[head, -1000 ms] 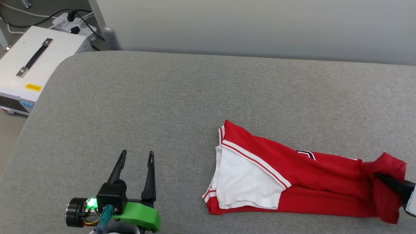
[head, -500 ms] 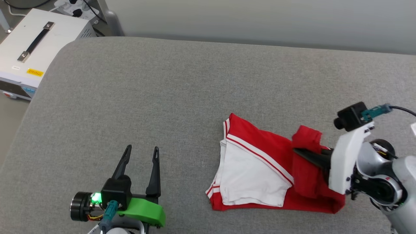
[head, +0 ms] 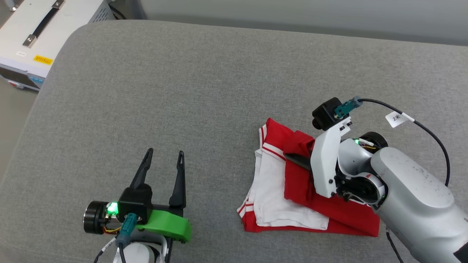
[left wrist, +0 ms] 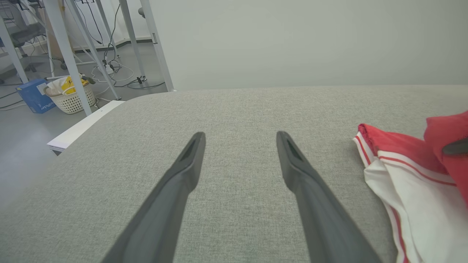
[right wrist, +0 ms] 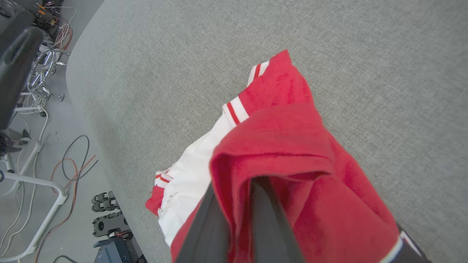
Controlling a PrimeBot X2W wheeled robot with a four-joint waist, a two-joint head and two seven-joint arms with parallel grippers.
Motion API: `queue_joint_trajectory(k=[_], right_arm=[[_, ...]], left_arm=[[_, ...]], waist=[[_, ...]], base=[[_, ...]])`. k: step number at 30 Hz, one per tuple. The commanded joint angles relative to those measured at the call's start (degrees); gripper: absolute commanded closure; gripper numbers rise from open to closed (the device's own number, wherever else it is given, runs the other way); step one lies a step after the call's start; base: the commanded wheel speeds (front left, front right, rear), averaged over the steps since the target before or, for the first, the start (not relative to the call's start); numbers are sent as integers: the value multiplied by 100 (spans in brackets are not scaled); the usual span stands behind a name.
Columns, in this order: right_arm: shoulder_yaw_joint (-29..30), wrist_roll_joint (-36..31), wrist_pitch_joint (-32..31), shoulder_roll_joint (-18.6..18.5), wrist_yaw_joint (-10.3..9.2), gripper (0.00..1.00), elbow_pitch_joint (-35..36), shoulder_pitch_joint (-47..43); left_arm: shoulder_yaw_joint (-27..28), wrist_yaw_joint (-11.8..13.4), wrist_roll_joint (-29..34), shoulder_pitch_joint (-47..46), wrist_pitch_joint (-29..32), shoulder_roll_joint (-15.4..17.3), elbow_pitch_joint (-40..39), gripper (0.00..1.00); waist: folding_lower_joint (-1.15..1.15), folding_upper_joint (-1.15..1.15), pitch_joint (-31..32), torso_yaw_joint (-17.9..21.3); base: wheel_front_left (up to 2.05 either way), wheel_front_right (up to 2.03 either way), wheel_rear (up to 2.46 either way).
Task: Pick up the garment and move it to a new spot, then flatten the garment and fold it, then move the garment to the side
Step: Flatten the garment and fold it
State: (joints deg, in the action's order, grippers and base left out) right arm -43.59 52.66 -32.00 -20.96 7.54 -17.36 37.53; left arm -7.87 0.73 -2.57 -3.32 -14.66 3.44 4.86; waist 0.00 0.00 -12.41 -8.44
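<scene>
The one bit of writing I can read is the small white tag (head: 396, 117) on the black cable (head: 435, 140) running to my right arm: a "2" followed by a character. The yellow label (head: 43, 59) on the white metal case with a black strap handle (head: 40, 29), off the far-left corner of the grey fabric-covered table (head: 182, 73), is too small to make out. So is the print on the blue box (left wrist: 34, 95) beside the white woven basket (left wrist: 71, 98) on the floor. Of the black, white-outlined lettering on the shirt, only a sliver shows at the edge of my right wrist view.

My right gripper (head: 292, 159) is pinched tight on a red edge of the red jersey T-shirt (head: 298, 186), which has white sleeves and red-white striped trim. The cloth drapes over one finger. The red jersey T-shirt lies on the table's right half, near the front edge, folded over itself. My left gripper (head: 165, 152) hovers over bare table, well apart from it, its fingers spread wide and holding nothing.

A second ago the red jersey T-shirt lay stretched out long to the right, with my right gripper clamped at its far right end. Since then I have carried that end leftward across the body, and it now covers part of the white sleeve. My head has also tilted, so the whole view has shifted.
</scene>
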Motion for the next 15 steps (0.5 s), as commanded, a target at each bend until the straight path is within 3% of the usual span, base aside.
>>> queue_joint_trajectory(k=[1,7,12,14,15], right_arm=[[-101,-58,84,55,-5,100,-216,130],[-569,-126,345,144,-5,100,-978,214],[-842,-32,777,130,-5,100,-1093,248],[-928,-16,1018,63,-5,0,-1026,265],[-959,-3,1159,19,-5,0,-962,266]], left_arm=[[-31,8,5,-142,-34,-39,12,0],[-84,39,-19,-236,-34,-48,37,0],[-37,62,-34,-205,-34,-51,67,0],[-20,56,-30,-185,-34,-51,96,0],[-13,50,-23,-179,-34,-52,105,0]], waist=[[0,0,-85,-61],[0,0,-171,-110],[0,0,-115,-46],[0,0,-51,-13],[0,0,-10,4]], base=[[0,0,0],[0,0,0],[0,0,0],[0,0,0],[0,0,0]])
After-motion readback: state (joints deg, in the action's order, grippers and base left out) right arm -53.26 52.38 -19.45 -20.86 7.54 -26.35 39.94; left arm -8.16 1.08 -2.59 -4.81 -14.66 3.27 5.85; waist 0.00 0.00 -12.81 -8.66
